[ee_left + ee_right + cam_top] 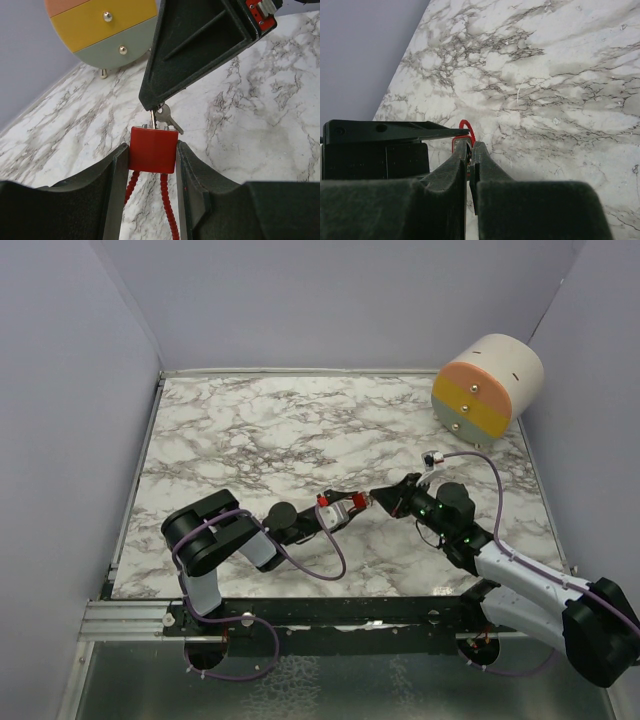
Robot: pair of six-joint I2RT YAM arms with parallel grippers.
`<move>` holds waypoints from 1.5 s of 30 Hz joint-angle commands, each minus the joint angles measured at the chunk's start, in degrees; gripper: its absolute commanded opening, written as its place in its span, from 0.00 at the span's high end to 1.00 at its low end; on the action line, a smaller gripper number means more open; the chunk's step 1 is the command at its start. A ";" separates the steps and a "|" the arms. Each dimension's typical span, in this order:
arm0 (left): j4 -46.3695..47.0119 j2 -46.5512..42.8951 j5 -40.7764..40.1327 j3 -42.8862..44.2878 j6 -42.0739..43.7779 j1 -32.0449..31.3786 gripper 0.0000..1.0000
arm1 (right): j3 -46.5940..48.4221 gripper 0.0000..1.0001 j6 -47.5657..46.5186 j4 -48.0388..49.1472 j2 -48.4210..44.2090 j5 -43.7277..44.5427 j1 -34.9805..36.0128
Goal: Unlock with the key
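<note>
A red padlock (153, 149) with a red ribbed cable shackle (167, 205) sits between the two fingers of my left gripper (152, 152), which is shut on its sides. It is held well above the marble, near the table's middle (352, 506). My right gripper (150, 102) comes from the right and is shut on the key (152, 118), whose shaft enters the padlock's top. A second silver key (169, 120) dangles beside it. In the right wrist view my right gripper (471, 145) is pinched together in front of the padlock (461, 141), and the key itself is hidden there.
A round drawer unit (487, 385) with orange, yellow and green fronts stands at the back right corner, also seen in the left wrist view (105, 30). Grey walls close the marble tabletop (300, 430) on the left, back and right.
</note>
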 commanded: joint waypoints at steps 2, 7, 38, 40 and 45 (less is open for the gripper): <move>13.75 0.00 -1.17 1.24 1.53 -0.64 1.00 | -0.31 0.99 0.63 2.37 0.64 -0.01 0.58; 13.75 -0.09 -1.80 1.36 2.03 -0.87 1.00 | -0.18 0.99 0.81 2.31 0.72 0.04 0.82; 13.64 -0.40 -17.08 3.76 4.32 -4.51 1.00 | 2.12 0.99 -0.11 -2.65 1.90 5.67 2.81; 13.57 -0.31 -17.32 3.92 4.23 -4.65 1.00 | 2.35 0.99 -0.38 -2.99 2.06 6.16 2.95; 12.83 -0.34 -18.04 3.94 3.62 -4.78 1.00 | 2.50 0.99 -1.40 -3.68 1.66 7.36 3.09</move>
